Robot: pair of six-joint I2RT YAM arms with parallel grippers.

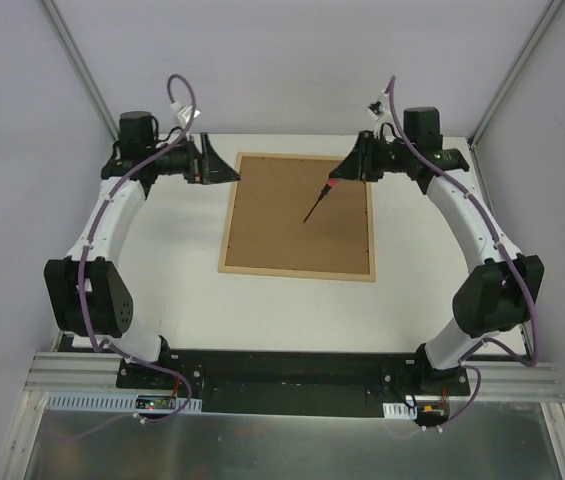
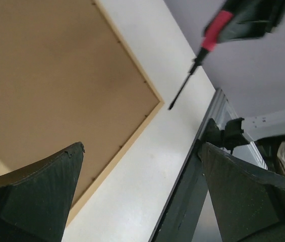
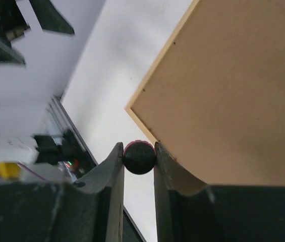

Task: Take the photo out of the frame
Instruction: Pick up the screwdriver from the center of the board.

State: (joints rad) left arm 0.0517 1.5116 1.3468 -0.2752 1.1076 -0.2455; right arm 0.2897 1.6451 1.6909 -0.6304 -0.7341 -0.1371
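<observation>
We logged the frame (image 1: 298, 215), brown back up, below and between the two sets of jaws. Right gripper (image 3: 138, 149) clenched a red-handled screwdriver (image 1: 319, 203), shaft projecting ahead; left gripper (image 2: 142, 148) stood spread wide, holding nothing.

No readable text, no labels or numbers, frame (image 1: 298, 215) back unmarked

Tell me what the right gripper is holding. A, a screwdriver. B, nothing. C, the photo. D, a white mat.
A: the right gripper is shut on the red-and-black handle of a screwdriver, seen in both the top and right wrist views.
</observation>
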